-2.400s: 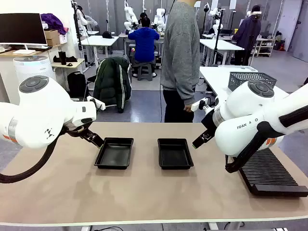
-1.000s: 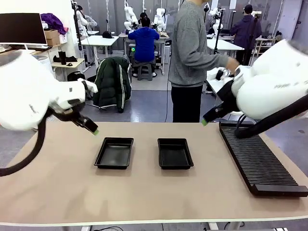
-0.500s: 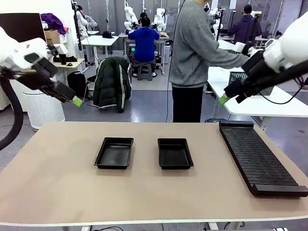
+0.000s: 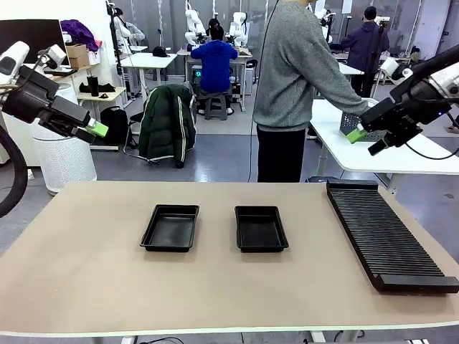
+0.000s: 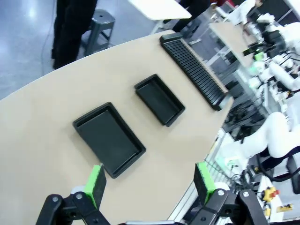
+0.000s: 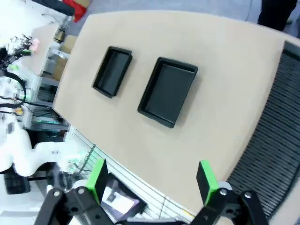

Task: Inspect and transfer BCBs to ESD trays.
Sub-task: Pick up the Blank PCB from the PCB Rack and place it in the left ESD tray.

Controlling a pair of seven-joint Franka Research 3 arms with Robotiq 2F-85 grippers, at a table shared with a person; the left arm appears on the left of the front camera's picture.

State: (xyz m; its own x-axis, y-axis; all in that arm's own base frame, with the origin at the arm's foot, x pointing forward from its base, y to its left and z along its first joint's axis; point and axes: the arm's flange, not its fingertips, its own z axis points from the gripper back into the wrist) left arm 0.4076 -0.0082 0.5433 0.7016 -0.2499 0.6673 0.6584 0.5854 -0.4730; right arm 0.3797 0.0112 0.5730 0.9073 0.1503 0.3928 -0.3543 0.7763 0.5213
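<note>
Bg beyond my tan tabletop (image 4: 215, 287): big open lab rm, smooth grey floor (image 4: 215, 154) w/ a soft sheen. To my L, a white wall (image 4: 82, 11). In front of it are a dark monitor (image 4: 39, 32), a cardboard box (image 4: 76, 54) w/ purple cloth (image 4: 77, 32) just above, and a white cylindrical unit (image 4: 64, 161) on the floor. Mid-rm: dk green jacket (image 4: 166, 122) draped over a chair, black backpack (image 4: 115, 125) beside it. Behind are white desks (image 4: 147, 61) w/ white legs. A person in blue (image 4: 214, 61) sits at one, back to me. To my R, another white table (image 4: 380, 158) w/ a dark mesh basket (image 4: 348, 120) on it. My L wrist cam catches a metal stool (image 5: 101, 26) on bluish floor.
</note>
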